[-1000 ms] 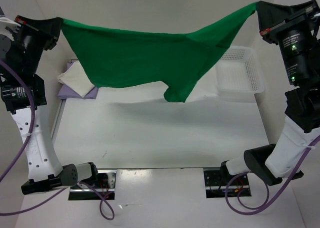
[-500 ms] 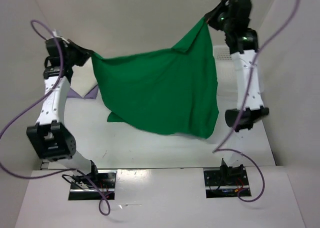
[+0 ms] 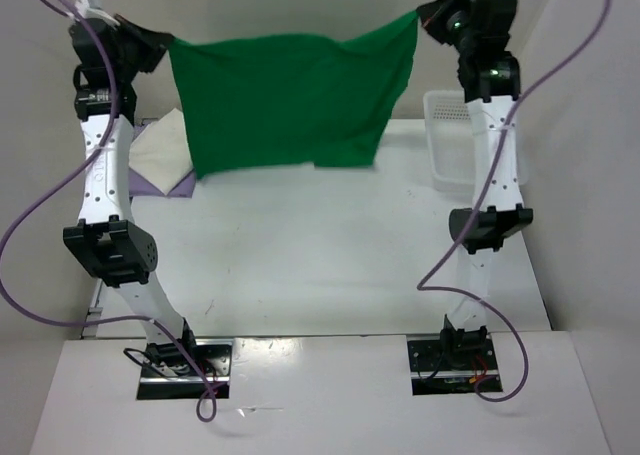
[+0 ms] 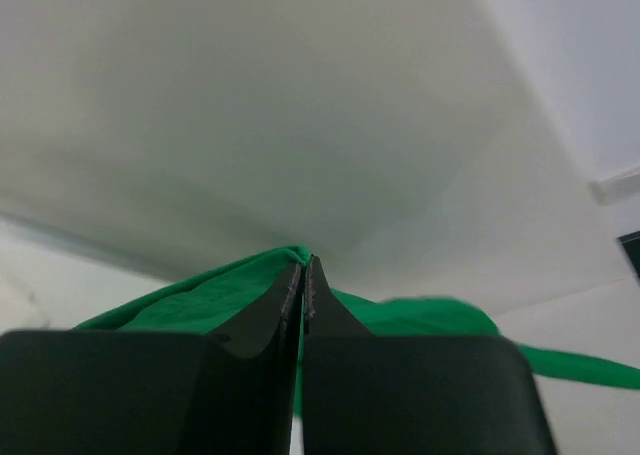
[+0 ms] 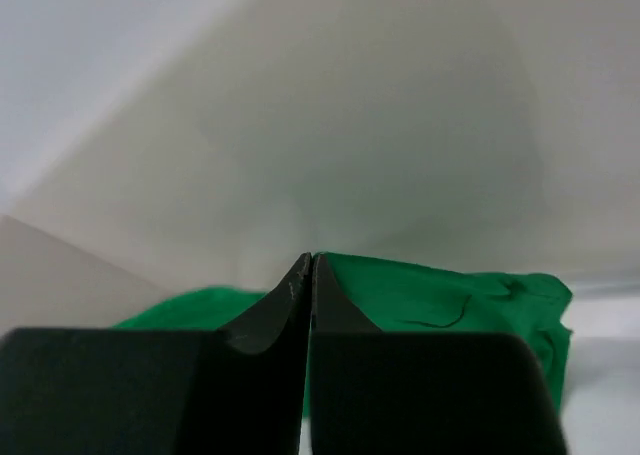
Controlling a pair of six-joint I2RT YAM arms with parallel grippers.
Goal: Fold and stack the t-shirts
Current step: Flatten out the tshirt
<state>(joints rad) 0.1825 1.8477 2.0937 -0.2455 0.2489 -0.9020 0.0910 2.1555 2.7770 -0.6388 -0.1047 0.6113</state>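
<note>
Below the left pincer [image 3: 165,47], observe the cream t-shirt [image 3: 158,147] lying on the lavender t-shirt [image 3: 168,184]. The green t-shirt [image 3: 285,100] hangs spread between both pincers. The left pincer and right pincer [image 3: 418,18] are each pressed together, pinching one upper corner of it.

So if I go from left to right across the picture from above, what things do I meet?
left hand → green t-shirt → right hand → white basket
</note>
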